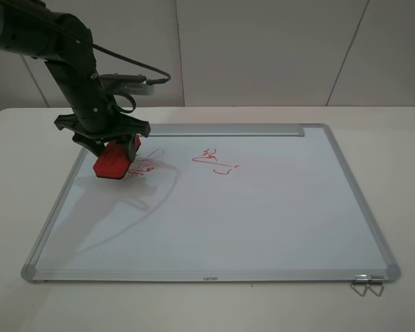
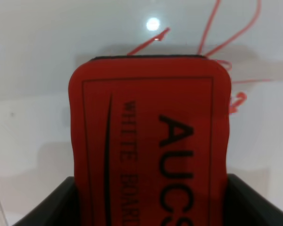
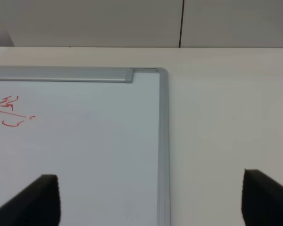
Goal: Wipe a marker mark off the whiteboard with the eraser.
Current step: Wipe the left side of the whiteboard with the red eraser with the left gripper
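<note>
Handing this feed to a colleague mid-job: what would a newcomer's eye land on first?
The red eraser clamped in the left gripper stands out, tilted down over the far-left part of the whiteboard, right beside the dense red marker mark. Next comes the sparser red squiggle nearer the board's middle, apart from the eraser.

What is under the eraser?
The whiteboard, with red strokes of the marker mark showing beside the eraser. Any strokes directly beneath it are covered and cannot be seen.
</note>
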Controlling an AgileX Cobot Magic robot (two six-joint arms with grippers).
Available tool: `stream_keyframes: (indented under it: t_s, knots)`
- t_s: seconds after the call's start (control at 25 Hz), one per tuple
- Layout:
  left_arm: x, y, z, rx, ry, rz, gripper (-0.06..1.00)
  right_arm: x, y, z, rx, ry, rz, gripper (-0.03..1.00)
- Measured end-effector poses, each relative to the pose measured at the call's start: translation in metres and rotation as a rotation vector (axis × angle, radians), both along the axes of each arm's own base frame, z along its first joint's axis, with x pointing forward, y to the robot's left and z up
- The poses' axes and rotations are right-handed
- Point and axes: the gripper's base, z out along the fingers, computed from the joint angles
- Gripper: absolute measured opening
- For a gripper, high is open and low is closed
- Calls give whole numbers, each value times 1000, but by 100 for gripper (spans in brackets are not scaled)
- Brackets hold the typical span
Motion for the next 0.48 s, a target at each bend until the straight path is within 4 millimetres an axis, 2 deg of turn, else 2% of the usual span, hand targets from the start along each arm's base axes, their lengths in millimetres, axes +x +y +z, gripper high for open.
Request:
stream_keyframes:
  t_s: [0.16,0.48]
  knots:
    - [6,13,-11,13,12,35,57,0,0,0,0,0,0,70]
    - [16,16,-41,18,4,32,57,0,0,0,0,0,0,70]
